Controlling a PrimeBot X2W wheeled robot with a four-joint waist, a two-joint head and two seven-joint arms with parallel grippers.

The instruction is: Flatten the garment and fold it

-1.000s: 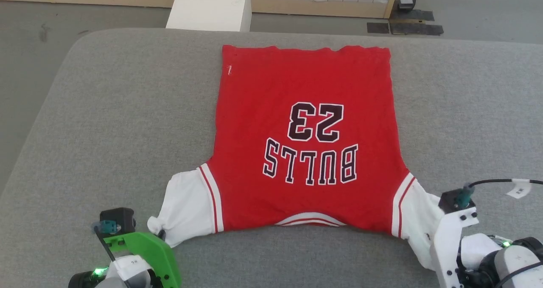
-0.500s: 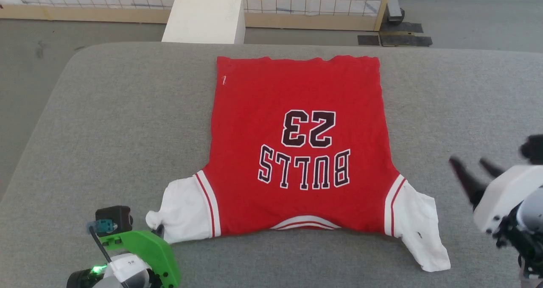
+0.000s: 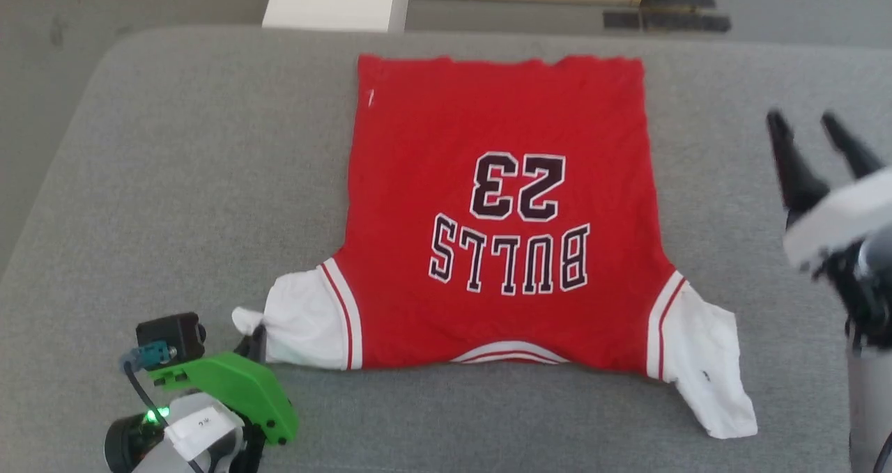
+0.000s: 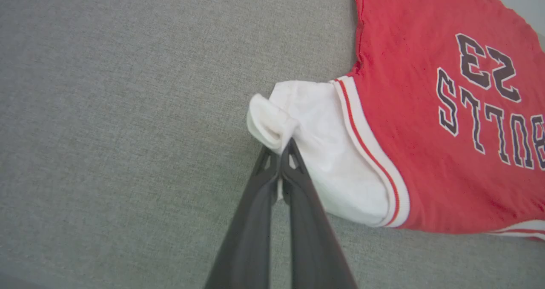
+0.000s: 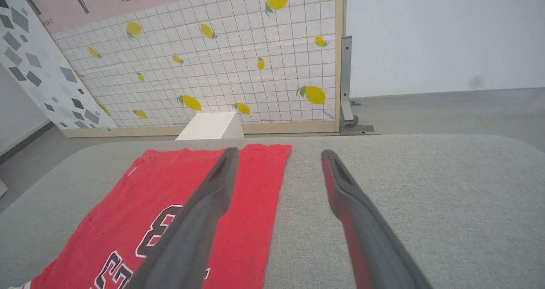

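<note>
The garment (image 3: 498, 201) lies flat, one sleeve (image 4: 315, 123) pinched in the left claw (image 4: 284, 147); right claw (image 3: 801, 121) gapes beside it.

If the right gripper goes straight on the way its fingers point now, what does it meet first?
Probably nothing near: the open right gripper points over the grey table, just beside the far corner of the garment, toward the lemon-patterned panel. Depth is unclear.
</note>
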